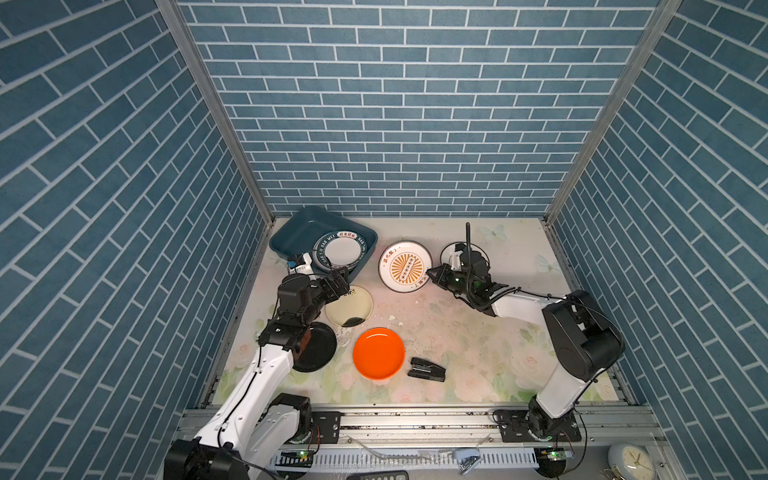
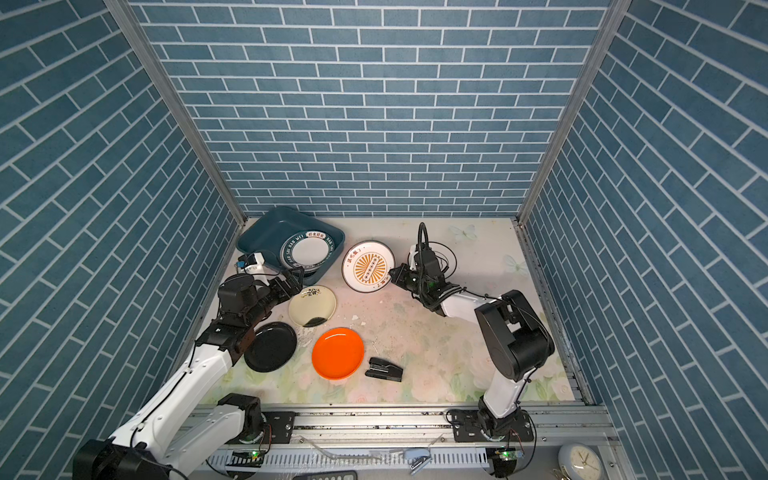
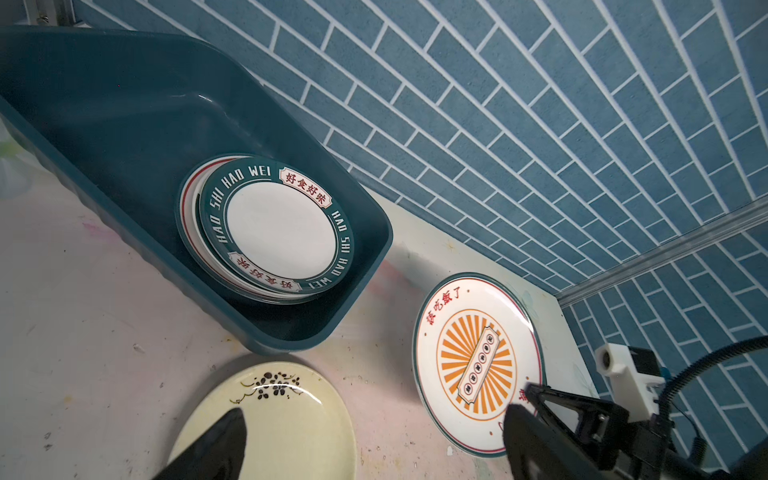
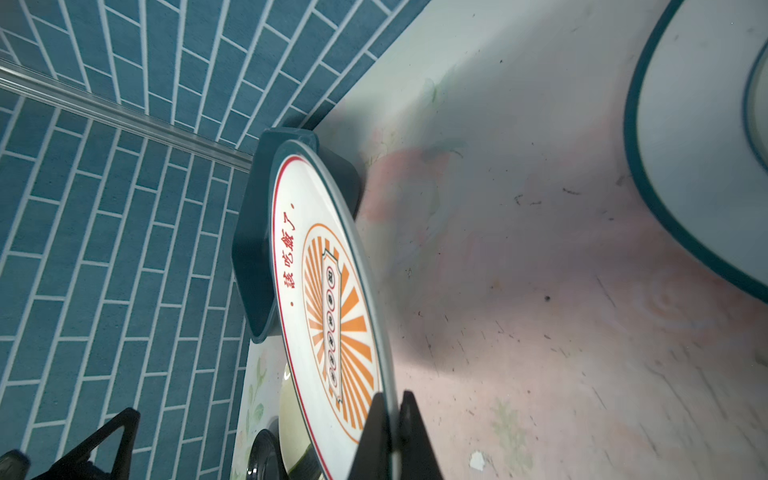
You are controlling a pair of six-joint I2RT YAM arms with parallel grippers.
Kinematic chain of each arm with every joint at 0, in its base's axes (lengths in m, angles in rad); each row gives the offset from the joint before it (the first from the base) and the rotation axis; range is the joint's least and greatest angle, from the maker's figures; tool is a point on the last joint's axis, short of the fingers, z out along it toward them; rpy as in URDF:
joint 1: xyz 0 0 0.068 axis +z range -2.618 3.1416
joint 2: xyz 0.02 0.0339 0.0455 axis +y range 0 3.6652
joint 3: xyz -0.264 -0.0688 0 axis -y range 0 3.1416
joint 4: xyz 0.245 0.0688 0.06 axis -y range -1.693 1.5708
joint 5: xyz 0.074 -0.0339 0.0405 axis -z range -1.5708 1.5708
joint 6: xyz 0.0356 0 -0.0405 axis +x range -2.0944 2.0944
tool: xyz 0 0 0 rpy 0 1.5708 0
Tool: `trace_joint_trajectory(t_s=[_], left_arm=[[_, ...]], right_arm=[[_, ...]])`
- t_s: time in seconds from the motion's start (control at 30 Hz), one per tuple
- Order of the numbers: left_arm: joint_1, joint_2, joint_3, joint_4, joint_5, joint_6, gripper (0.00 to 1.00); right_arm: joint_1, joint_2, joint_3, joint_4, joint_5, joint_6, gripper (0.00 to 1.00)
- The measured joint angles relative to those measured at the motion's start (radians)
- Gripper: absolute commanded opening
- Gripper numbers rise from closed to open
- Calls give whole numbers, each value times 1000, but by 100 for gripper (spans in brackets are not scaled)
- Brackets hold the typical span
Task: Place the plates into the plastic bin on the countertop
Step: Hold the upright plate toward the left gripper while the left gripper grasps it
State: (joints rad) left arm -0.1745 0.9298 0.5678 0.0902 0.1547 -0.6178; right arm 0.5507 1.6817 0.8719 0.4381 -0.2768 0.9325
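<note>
Right pincer (image 4: 393, 409) clenches the sunburst plate (image 4: 328, 291) at its rim; left pincer (image 1: 343, 282) gapes by cream plate (image 1: 350, 308).

- Upper left of the countertop (image 1: 478, 345): plastic bin (image 1: 297, 230) in the back corner, stacked plates (image 1: 341, 253) in its right end.
- Right of the bin: middle plate (image 1: 405, 268), right gripper (image 1: 428, 272) on its right rim; beyond, rear plate (image 1: 448, 253), partly hidden.
- Below the bin: near plate (image 1: 353, 307); lower left, left plate (image 1: 320, 353), partly under the left arm (image 1: 270, 365).
- Lower middle: front plate (image 1: 378, 353), stapler-like object (image 1: 427, 369) just right.
</note>
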Motion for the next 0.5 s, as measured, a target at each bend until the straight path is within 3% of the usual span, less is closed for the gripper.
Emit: trace_joint_trajectory(t_s=[0.2,0.5], left_arm=[[-23,61,0,53,23,-17,97],[-170,279,59,103,30,-29,96]], right_arm=[[-1,-155,-93,-18,33,-6,0],[-1,-338,-202,-68,54,-17,0]])
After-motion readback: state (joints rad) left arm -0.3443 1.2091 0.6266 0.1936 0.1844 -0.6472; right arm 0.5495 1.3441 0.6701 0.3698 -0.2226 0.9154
